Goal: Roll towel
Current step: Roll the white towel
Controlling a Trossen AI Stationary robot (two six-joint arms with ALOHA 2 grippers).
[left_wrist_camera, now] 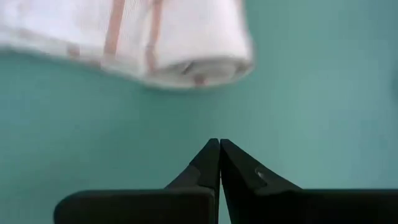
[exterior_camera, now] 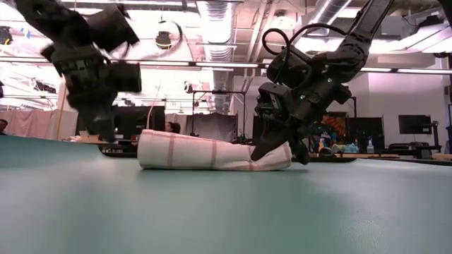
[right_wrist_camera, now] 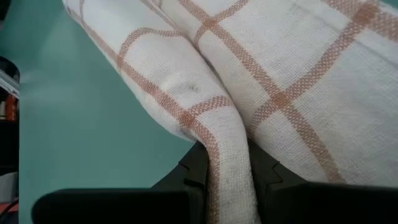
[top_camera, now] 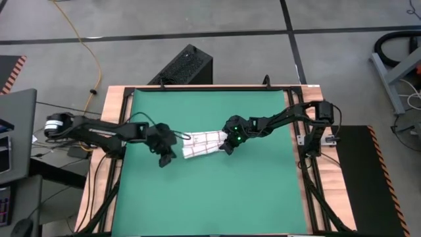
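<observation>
The towel (top_camera: 200, 143), white with thin red check lines, lies as a short roll on the green mat (top_camera: 210, 197) near the table's middle. In the low view the towel (exterior_camera: 212, 154) rests along its length on the mat. My right gripper (top_camera: 227, 148) is at the roll's right end, shut on cloth. My left gripper (top_camera: 164, 160) is shut, holds nothing, and hangs above the mat just off the roll's left end (left_wrist_camera: 199, 68); in the left wrist view its fingertips (left_wrist_camera: 219, 146) meet over bare mat. My right gripper pinches a raised fold of cloth (right_wrist_camera: 227, 155) at the towel's right end between its two fingers. The fingers (exterior_camera: 272, 152) come slanting down from the table's right side. The roll stays lying on the mat, and the fold runs slack into the jaws.
The mat covers most of the wooden-framed table (top_camera: 108, 131), with bare green on the near side and far side of the towel. A black box (top_camera: 187, 66) stands just beyond the far edge. Cables run along the left arm (top_camera: 99, 131).
</observation>
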